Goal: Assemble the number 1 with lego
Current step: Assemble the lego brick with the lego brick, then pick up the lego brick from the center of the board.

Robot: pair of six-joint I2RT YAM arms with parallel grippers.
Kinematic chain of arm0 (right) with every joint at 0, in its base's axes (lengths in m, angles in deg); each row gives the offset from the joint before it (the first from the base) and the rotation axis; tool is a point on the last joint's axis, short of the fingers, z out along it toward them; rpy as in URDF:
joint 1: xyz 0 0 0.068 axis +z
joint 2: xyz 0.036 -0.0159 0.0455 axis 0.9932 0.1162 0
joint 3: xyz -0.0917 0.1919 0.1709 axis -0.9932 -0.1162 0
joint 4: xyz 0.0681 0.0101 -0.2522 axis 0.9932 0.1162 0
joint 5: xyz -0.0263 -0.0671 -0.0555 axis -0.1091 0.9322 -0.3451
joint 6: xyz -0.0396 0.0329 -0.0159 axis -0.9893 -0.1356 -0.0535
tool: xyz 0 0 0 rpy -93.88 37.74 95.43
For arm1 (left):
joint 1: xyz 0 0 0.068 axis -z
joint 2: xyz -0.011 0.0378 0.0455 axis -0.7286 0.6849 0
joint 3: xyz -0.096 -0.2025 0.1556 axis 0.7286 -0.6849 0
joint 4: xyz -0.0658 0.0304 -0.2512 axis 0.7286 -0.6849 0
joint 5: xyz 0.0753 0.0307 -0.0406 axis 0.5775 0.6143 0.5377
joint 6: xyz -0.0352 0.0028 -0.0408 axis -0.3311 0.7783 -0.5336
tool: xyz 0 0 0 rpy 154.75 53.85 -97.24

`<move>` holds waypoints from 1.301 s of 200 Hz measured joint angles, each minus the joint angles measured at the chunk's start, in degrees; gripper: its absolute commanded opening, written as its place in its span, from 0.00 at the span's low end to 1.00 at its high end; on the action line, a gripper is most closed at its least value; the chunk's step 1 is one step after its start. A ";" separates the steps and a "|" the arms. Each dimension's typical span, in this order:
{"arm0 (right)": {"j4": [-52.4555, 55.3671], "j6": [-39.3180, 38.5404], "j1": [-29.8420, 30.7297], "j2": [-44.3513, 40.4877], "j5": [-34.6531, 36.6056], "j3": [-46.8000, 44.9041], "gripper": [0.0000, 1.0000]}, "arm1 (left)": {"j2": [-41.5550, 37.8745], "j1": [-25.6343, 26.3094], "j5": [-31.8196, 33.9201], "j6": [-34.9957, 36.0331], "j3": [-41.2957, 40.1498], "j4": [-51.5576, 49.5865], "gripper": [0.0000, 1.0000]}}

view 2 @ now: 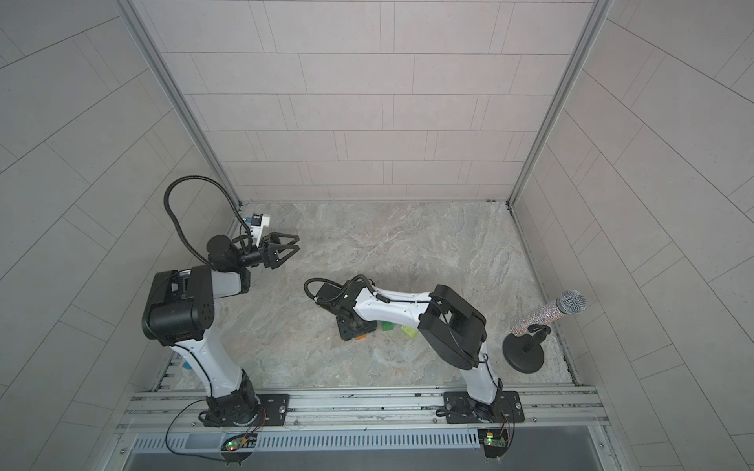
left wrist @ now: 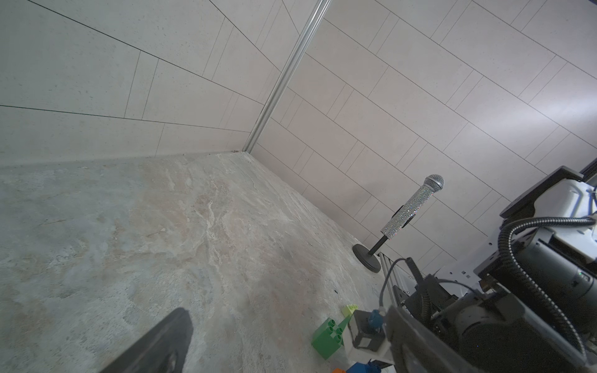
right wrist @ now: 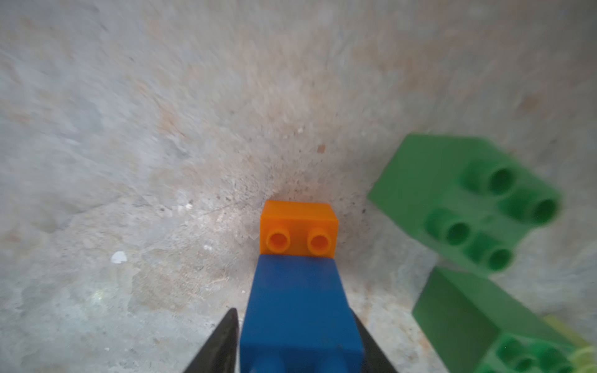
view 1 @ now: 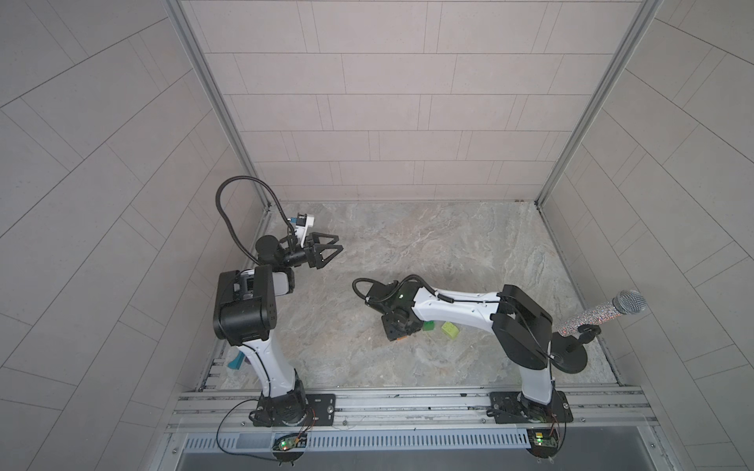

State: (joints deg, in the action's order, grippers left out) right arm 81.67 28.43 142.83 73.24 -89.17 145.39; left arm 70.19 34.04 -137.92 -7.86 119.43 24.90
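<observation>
In both top views the right arm reaches down to the desk (view 1: 428, 244) just below the middle of the frame, and its wrist hides most of what lies beneath. From the right wrist, the right claw (right wrist: 293, 312) has a finger on each side of a blue brick (right wrist: 300, 306). One finger touches the brick and a thin sliver of desk seems to show beside the other, so I cannot tell whether the claw is clenched on it or released. An orange brick (right wrist: 298, 226) is joined to the blue brick's far end, with its studs facing the camera. The number 1 (right wrist: 298, 264) is so far only that joined pair, low at the desk under the right wrist. A green brick (right wrist: 452, 193) lies near the pair but apart from it. A second green brick (right wrist: 458, 316) is just beside the first, with a blurred lime brick (right wrist: 584, 358) past it. In a top view the lime brick (view 1: 449, 329) sits right of the one green brick that shows, both below centre. The left claw (view 1: 340, 242) hovers released, fingers spread, at centre-left. A glittery microphone (view 1: 604, 316) is on a stand at the desk's right edge.
</observation>
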 measured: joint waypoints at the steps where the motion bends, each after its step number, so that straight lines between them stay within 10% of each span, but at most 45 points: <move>1: 0.11 -0.52 0.04 0.20 -0.13 0.00 0.71 | 0.00 0.00 0.00 0.00 0.00 0.00 1.00; 24: 4.22 -3.17 0.79 0.76 -1.53 2.56 0.93 | 0.00 0.00 -0.02 0.00 0.02 0.00 1.00; 66: 9.97 -7.34 0.90 -1.73 1.16 15.34 0.96 | 0.00 0.00 -0.02 -0.02 0.02 0.00 1.00; 260: 6.12 -0.81 -10.67 1.75 5.62 7.34 0.69 | 1.51 0.00 -0.22 -0.46 0.90 0.00 1.00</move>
State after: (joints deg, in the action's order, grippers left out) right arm 87.79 27.62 132.16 74.98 -83.55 152.73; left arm 71.70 34.04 -138.14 -8.32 120.33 24.90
